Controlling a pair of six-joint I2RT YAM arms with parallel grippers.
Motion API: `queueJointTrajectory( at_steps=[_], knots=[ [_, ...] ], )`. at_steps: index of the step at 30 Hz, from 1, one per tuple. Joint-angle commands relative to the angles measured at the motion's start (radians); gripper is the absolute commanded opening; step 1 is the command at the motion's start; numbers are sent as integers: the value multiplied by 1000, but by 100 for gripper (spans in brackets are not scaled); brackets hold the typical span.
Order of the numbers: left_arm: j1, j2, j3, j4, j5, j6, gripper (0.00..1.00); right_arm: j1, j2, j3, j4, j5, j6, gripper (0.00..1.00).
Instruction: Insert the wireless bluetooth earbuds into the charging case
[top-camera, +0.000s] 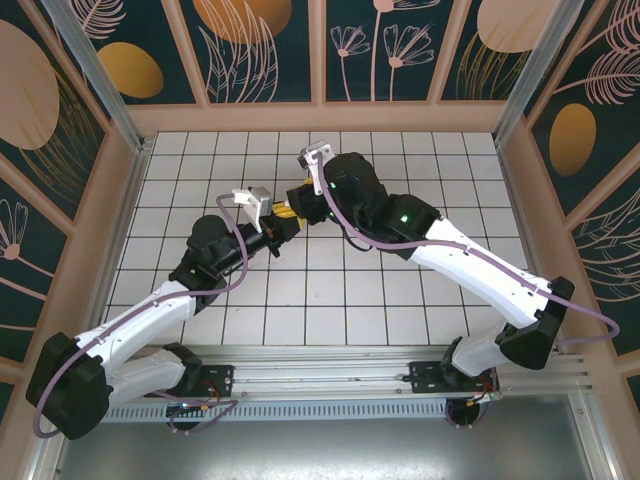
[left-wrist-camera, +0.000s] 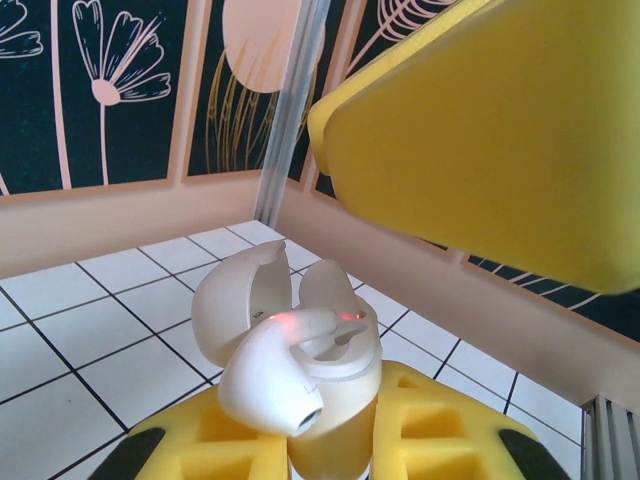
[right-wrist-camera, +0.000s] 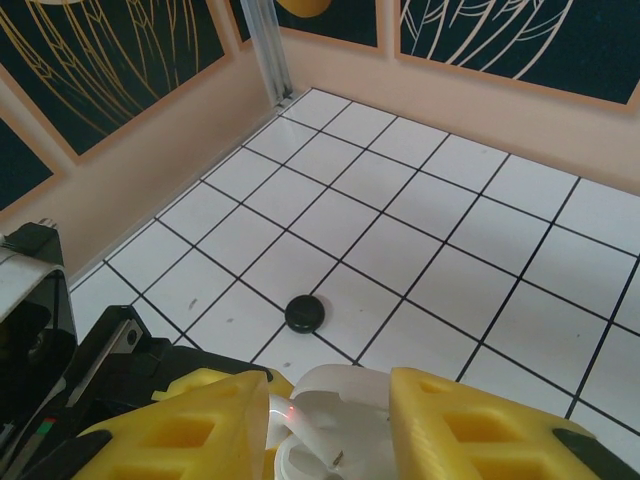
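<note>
Yellow pads of the left gripper, at the bottom centre of the left wrist view, are clamped on the white charging case, whose lid stands open, tipped leftward. A white earbud lies across the case's open top, not seated. At upper right a yellow finger hangs above, apart from it. In the right wrist view, the right gripper stands parted at the bottom edge. A black disc lies on the tiled floor just above.
</note>
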Motion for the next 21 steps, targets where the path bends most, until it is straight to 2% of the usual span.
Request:
queueJointTrajectory(
  at_steps=[1,9,17,21],
  knots=[
    [-2,-16,21,45,1,28,0,-4,6,44,-16,2,20,37],
    [-3,-14,26,13,13,77,0,-21,-11,33,-26,-35,26,36],
    [-2,-11,20,-48,85,231,0,-120,-30,90,-140,-284,-16,30],
    [-3,0,13,-55,149,288,0,-159,-22,158,-226,-352,-48,27]
  ],
)
